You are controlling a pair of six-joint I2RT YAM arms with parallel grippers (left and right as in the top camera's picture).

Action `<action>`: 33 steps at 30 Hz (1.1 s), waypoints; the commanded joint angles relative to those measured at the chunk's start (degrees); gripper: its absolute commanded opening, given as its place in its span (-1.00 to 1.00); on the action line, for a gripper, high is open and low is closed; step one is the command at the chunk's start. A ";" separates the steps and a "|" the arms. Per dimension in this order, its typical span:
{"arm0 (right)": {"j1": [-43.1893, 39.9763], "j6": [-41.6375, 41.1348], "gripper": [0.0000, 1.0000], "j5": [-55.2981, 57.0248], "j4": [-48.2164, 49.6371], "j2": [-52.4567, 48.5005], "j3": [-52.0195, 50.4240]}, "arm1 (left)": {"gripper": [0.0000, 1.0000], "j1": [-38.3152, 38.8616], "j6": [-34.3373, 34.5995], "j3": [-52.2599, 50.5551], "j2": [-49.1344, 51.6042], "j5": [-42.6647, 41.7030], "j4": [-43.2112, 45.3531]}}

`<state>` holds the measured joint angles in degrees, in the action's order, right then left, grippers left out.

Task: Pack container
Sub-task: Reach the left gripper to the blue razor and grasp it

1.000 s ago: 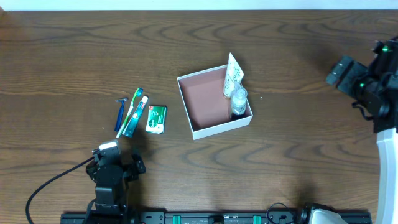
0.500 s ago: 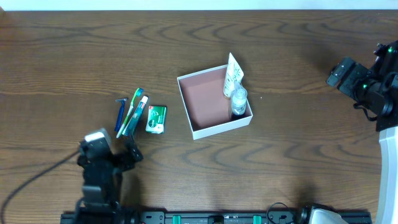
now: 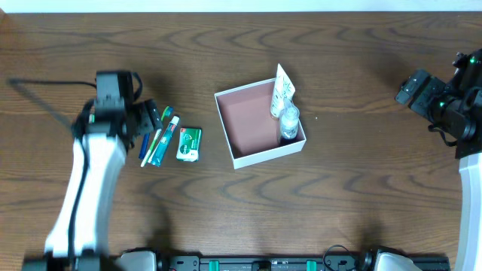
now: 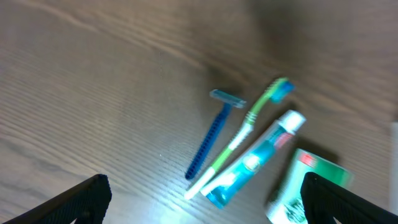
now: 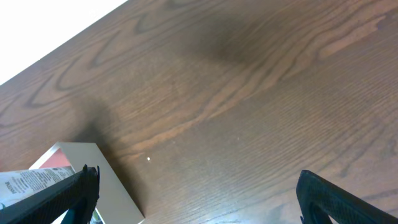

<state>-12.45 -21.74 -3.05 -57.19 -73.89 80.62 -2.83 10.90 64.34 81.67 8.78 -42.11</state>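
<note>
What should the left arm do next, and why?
Probably lower the open left gripper onto the blue razor: it hangs high above it, and the razor lies on the table, outside the container.

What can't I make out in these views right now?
Razor: overhead, head hidden under the left arm.
Green packet: left wrist, cut off by the bottom edge; print blurred.
Container: right wrist, only a corner shows; frame edge cuts the rest.
Tube: overhead, label too small to read.
</note>
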 commanded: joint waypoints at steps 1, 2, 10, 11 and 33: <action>-0.35 -0.50 0.98 -0.22 0.09 -0.17 0.26 | 0.96 -2.69 -1.99 3.02 8.15 -1.38 -0.68; -0.35 -0.50 0.98 -0.22 0.09 -0.17 0.26 | 0.96 -3.17 -2.32 3.08 10.14 -1.38 -0.61; -0.35 -0.50 0.99 -0.22 0.09 -0.17 0.26 | 0.88 -5.44 -13.29 3.08 21.55 -4.94 1.66; -0.35 -0.50 0.99 -0.22 0.09 -0.17 0.26 | 0.84 -5.66 -13.27 3.08 22.16 -4.94 2.16; -0.35 -0.50 0.99 -0.22 0.09 -0.17 0.26 | 0.29 -7.28 -17.75 3.02 30.03 -8.31 7.96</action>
<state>-12.45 -21.74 -3.05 -57.17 -73.89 80.62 -9.98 -5.37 66.96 109.40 0.27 -34.63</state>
